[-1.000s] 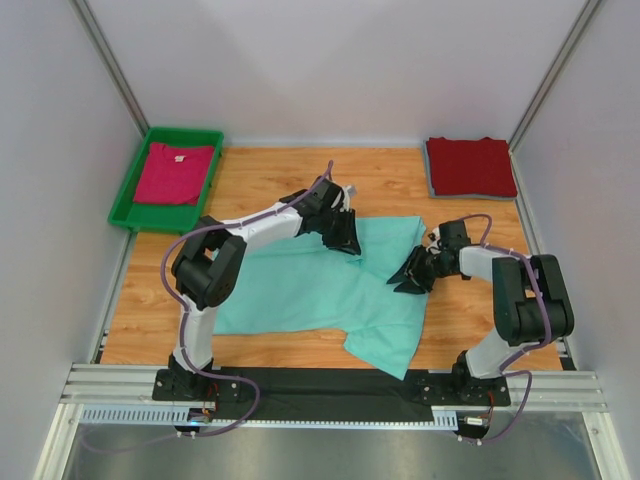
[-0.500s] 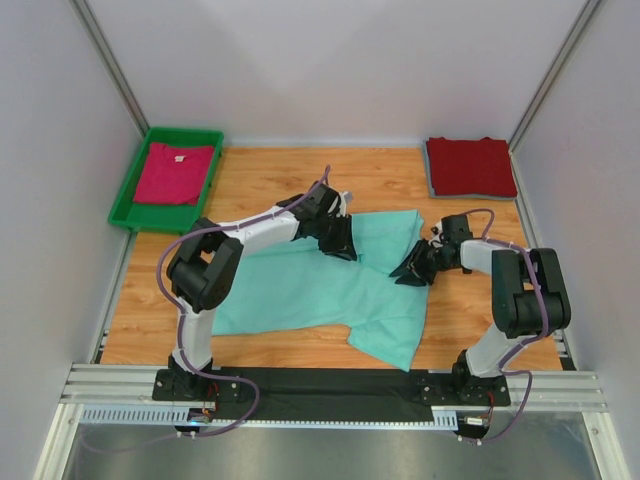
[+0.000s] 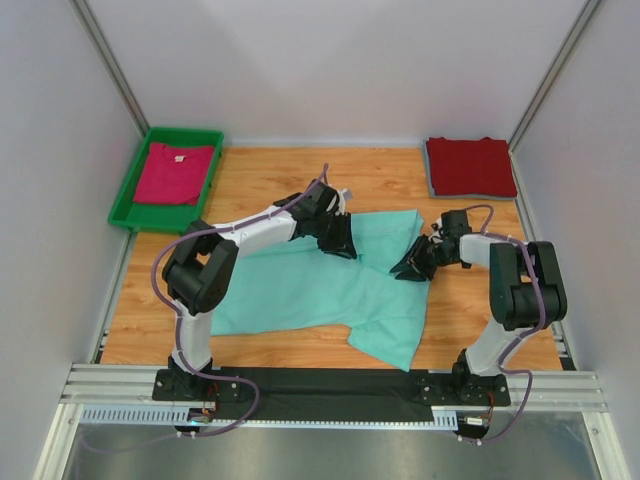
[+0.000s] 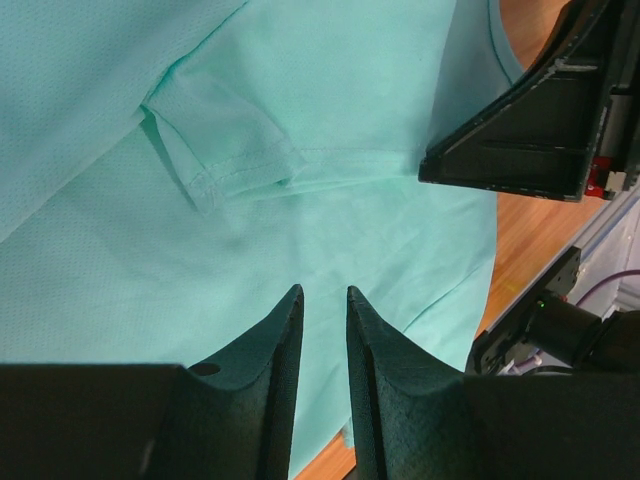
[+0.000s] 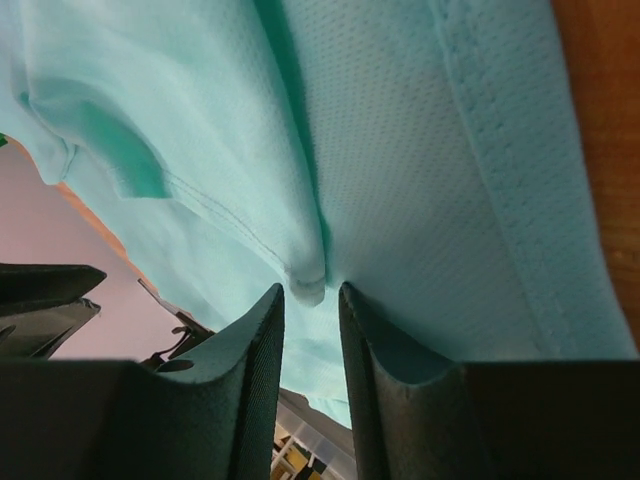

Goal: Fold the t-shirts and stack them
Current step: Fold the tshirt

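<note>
The mint-teal t-shirt [image 3: 300,285] lies spread and rumpled across the middle of the wooden table. My left gripper [image 3: 340,238] is over its upper middle; the jaws stand a narrow gap apart with teal cloth [image 4: 300,220] right at the tips. My right gripper [image 3: 412,268] is at the shirt's right side, its jaws closing on a fold of teal cloth [image 5: 308,285]. The dark red t-shirt [image 3: 470,166] lies folded at the far right. The magenta-pink t-shirt [image 3: 174,172] lies in the green tray [image 3: 128,196].
The green tray stands at the far left corner. White walls close in the table on three sides. The right gripper's body [image 4: 530,130] shows close by in the left wrist view. Bare wood [image 3: 480,300] shows to the right of the teal shirt.
The right gripper moved slightly away from the arm bases. The teal shirt's right side and lower right flap were drawn along with it.
</note>
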{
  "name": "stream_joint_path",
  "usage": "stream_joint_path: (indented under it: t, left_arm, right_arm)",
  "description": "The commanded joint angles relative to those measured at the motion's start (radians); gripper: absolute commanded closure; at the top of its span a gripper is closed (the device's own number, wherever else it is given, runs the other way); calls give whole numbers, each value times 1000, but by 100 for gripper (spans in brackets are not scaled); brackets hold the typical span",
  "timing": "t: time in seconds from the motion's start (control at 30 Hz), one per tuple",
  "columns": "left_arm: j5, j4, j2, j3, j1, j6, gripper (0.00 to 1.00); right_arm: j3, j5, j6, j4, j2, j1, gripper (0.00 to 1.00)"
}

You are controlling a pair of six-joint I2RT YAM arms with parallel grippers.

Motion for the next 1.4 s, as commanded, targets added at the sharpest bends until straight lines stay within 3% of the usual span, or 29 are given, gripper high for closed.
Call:
stream_joint_path:
  t: [0.0, 0.1, 0.33, 0.47, 0.53, 0.83, 1.17, 1.27, 1.37]
  left_arm:
    - [16, 14, -58, -2, 10, 23, 69]
    - [16, 13, -66, -7, 16, 26, 69]
    - [17, 8, -67, -8, 27, 30, 69]
    - [21, 14, -58, -1, 30, 25, 69]
    - [22, 17, -52, 5, 33, 17, 69]
    - [34, 11, -20, 48, 35, 0, 69]
    - [10, -38, 5, 94, 50, -1, 69]
    - [-39, -93, -21, 97, 70, 14, 69]
    - [-93, -155, -81, 73, 110, 22, 69]
  right_arm:
    - [30, 15, -5, 21, 46, -5, 69]
    - [31, 15, -1, 35, 69, -5, 72]
    - [45, -7, 6, -5, 34, -4, 89]
    - [59, 1, -13, -69, -42, -4, 91]
    - [70, 2, -31, -112, -65, -5, 100]
    - [36, 22, -54, -178, -96, -4, 100]
    - [-19, 21, -56, -124, -41, -4, 100]
    - [-13, 21, -60, -120, -12, -4, 97]
    - [28, 34, -91, -172, -13, -5, 87]
